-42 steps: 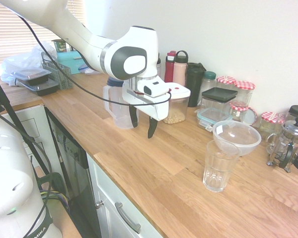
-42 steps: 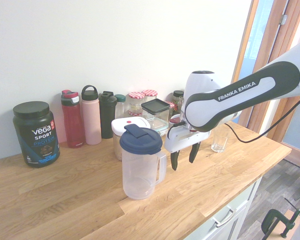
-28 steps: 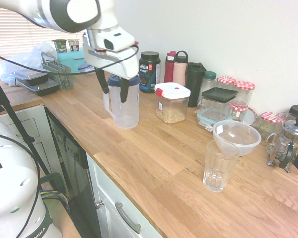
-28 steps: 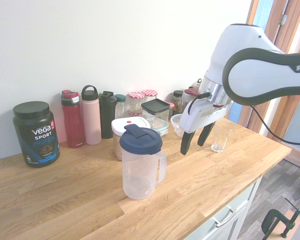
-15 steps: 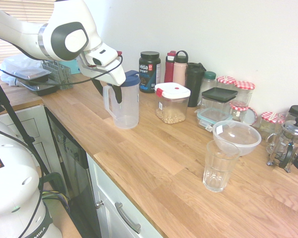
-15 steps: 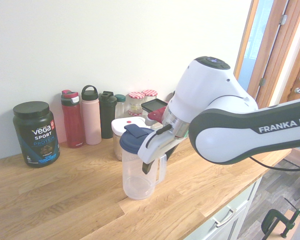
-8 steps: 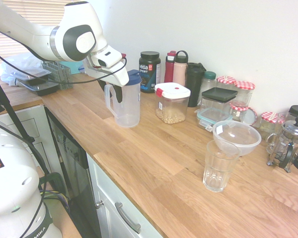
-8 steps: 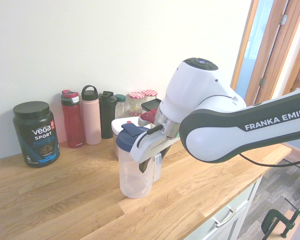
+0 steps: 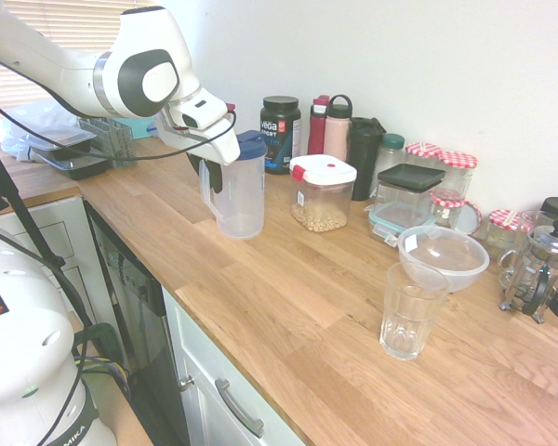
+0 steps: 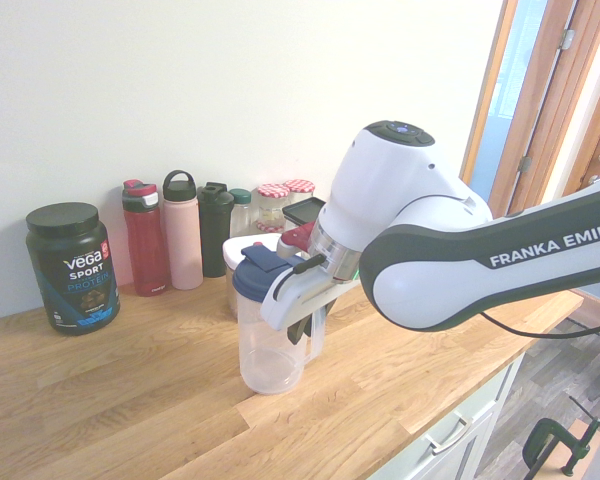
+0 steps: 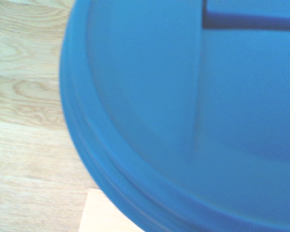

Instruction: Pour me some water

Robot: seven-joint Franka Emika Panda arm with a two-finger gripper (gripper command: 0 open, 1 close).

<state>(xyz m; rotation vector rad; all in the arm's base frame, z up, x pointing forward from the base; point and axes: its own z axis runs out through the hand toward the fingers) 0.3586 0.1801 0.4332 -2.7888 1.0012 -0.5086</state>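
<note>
A: Where are we with the water?

B: Early, we'd say. Our gripper point(image 9: 211, 174) is at the jug point(image 9: 235, 190), fingers either side of its handle and narrowed onto it; whether they have it firmly pinched, we can't tell. The jug stands upright on the counter point(image 9: 288, 307), blue lid point(image 11: 183, 111) on, and the glass point(image 9: 410, 311) looks empty.

A: What's left?

B: Everything that counts: lift, carry, tip over the glass.

A: Room to move?

B: A clear strip of bare wood runs between jug and glass. The tub point(image 9: 323, 192) and bottles sit behind along the wall, and a bowl point(image 9: 444, 257) sits just behind the glass. The counter edge is close to the glass, so we'd watch that side.
</note>
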